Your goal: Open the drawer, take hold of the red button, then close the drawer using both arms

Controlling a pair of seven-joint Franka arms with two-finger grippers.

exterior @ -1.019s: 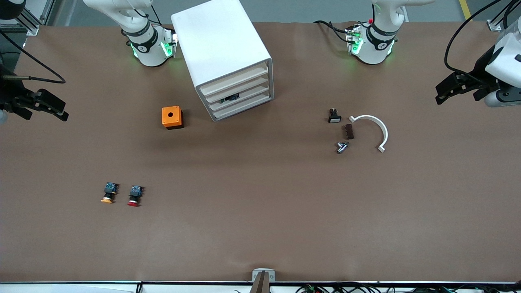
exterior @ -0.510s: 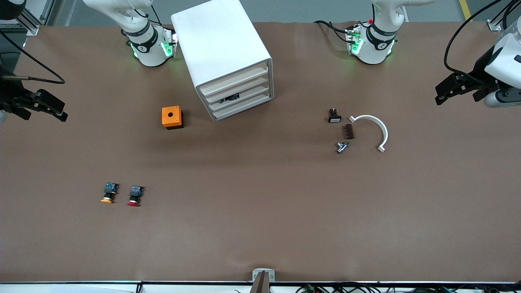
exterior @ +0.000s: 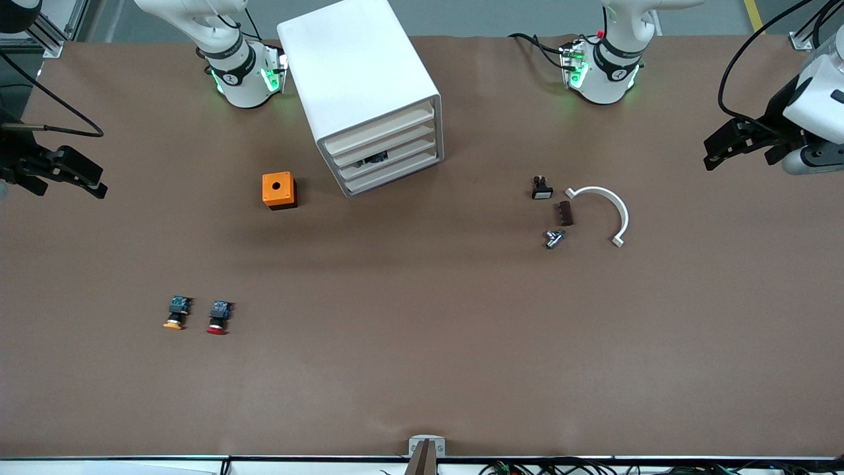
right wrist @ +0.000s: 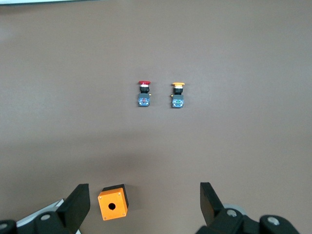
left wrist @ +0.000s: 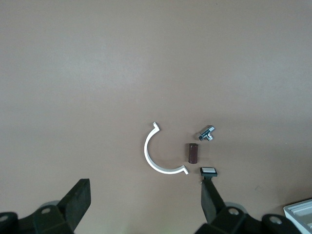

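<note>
The white drawer cabinet (exterior: 359, 79) stands between the arm bases, with all its drawers (exterior: 386, 155) shut. The red-capped button (exterior: 217, 318) lies on the table near the front camera, toward the right arm's end; it also shows in the right wrist view (right wrist: 143, 92). Its orange-yellow twin (exterior: 176, 313) lies beside it. My right gripper (exterior: 99, 183) hangs open and empty, high over the right arm's end of the table (right wrist: 144, 200). My left gripper (exterior: 711, 153) hangs open and empty, high over the left arm's end (left wrist: 145, 197).
An orange box with a hole (exterior: 279, 190) sits beside the cabinet, toward the right arm's end. A white half-ring (exterior: 603, 204), a brown block (exterior: 565, 213), a metal fitting (exterior: 554, 237) and a small black switch (exterior: 541, 189) lie toward the left arm's end.
Both grippers have stayed almost still. Nothing on the table has moved.
</note>
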